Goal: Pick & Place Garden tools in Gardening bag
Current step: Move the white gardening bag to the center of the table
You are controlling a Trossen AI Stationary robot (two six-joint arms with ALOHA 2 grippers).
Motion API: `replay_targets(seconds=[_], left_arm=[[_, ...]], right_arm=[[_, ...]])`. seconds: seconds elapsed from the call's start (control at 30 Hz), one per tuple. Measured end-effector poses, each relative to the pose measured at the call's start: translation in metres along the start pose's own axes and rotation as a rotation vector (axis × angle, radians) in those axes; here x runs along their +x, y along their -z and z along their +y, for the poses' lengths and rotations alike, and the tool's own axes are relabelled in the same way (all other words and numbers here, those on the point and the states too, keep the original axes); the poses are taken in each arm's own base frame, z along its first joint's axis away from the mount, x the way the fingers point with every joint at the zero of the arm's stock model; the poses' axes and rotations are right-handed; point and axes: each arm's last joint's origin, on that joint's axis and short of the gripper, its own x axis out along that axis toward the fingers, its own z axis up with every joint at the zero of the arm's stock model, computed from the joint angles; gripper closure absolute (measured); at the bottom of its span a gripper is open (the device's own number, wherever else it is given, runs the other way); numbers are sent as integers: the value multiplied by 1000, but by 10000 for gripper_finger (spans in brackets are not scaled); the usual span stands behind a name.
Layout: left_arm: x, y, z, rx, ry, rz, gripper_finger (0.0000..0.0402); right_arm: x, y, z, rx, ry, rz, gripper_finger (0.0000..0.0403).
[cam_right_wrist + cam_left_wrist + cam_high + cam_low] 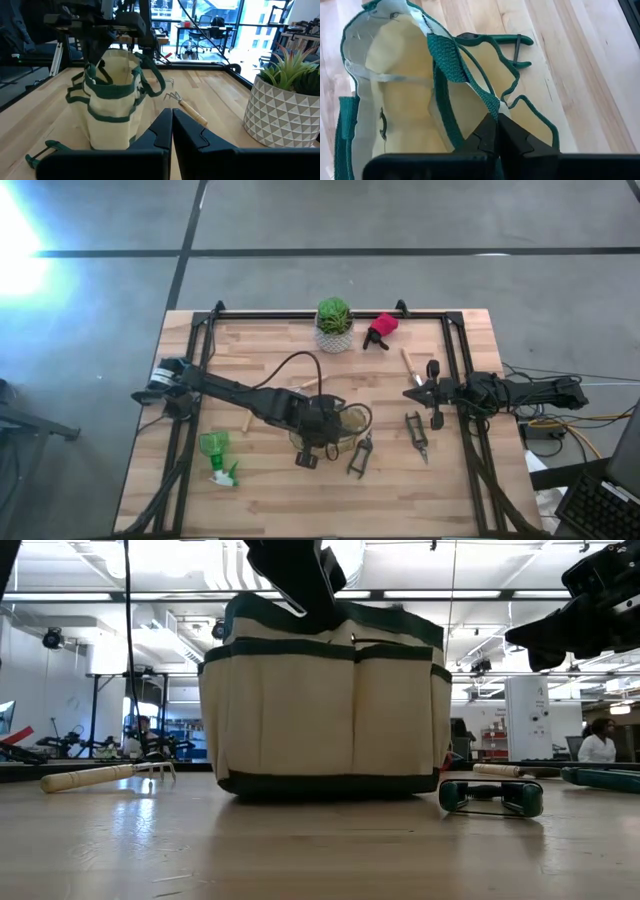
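The cream gardening bag with green trim stands upright on its base at the table's middle. My left gripper comes down over the bag's mouth and is shut on its green handle. Around the bag lie a wooden-handled fork, two dark pruners, a green spray bottle and a red-and-black sprayer piece. My right gripper waits shut at the table's right side, holding nothing. My left gripper pinches the bag's green webbing handle between its two fingertips, close to where the strap meets the rim. The fingers slant down from the table's left. The bag stays upright with its base on the table.
A potted plant in a white pot stands at the far edge. Another wooden-handled tool lies near the right arm. A black frame runs around the tabletop. People and equipment show in the room beyond the table.
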Motion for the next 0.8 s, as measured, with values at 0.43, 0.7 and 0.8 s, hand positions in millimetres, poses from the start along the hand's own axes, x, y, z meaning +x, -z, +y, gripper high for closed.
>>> replay_targets(seconds=[0.43, 0.7, 0.8], left_arm=[[1, 1, 0, -1, 1, 8, 284], [-3, 1, -1, -22, 23, 26, 213], [-8, -3, 0, -23, 27, 16, 207]], right_arm=[[0, 0, 0, 0, 0, 0, 394], [0, 0, 0, 0, 0, 0, 394], [0, 0, 0, 0, 0, 0, 394]])
